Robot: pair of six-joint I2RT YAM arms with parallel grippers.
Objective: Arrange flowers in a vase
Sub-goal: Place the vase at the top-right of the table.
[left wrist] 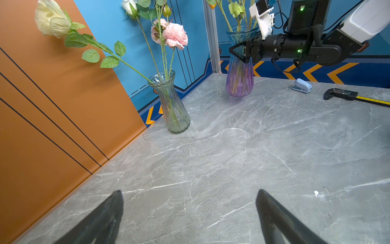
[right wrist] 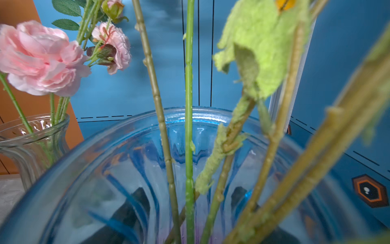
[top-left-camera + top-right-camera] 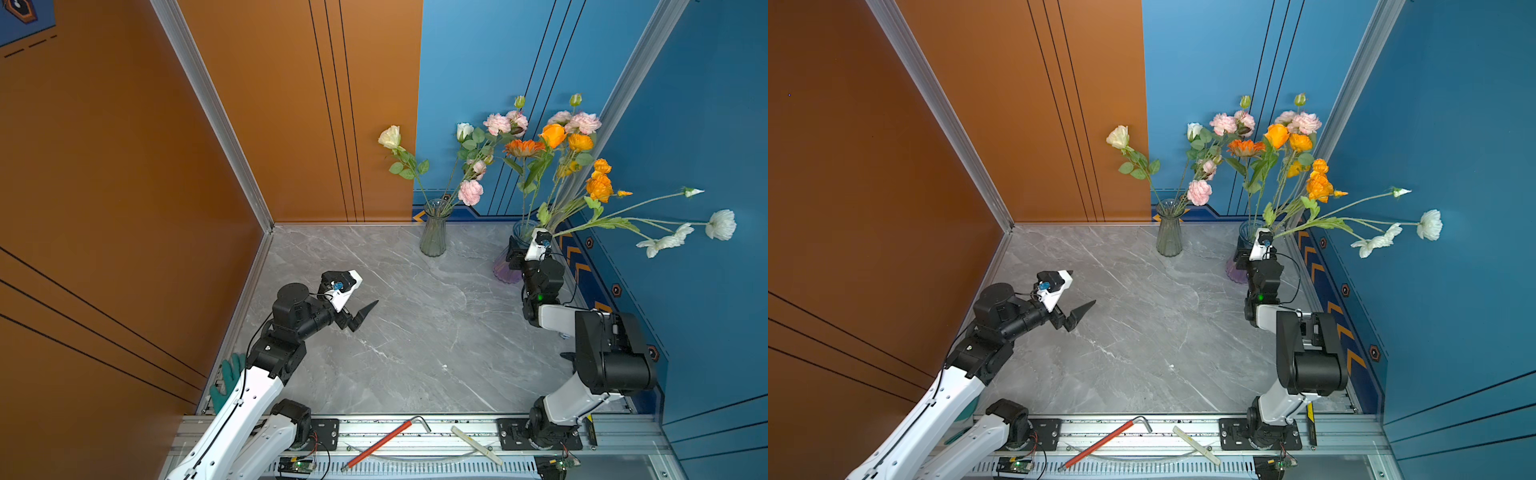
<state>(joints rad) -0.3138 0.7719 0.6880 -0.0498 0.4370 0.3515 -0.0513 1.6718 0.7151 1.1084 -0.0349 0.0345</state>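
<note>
The left arm (image 3: 249, 399) and right arm (image 3: 611, 361) wear white shells over black round joints, thin black cables trailing; the left gripper (image 1: 190, 191) has black tapered fingers (image 1: 274, 213).

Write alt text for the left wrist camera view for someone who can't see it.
The right gripper clamps the neck of a blue-purple vase at the far side of a grey marble table. Nearby a clear vase holds cream and pink flowers; the open left gripper frames the foreground.

Flowers (image 3: 470, 192) in left vase (image 3: 434, 239), flowers in right vase (image 3: 504, 271) (right tool (image 1: 240, 51) around it)
</note>
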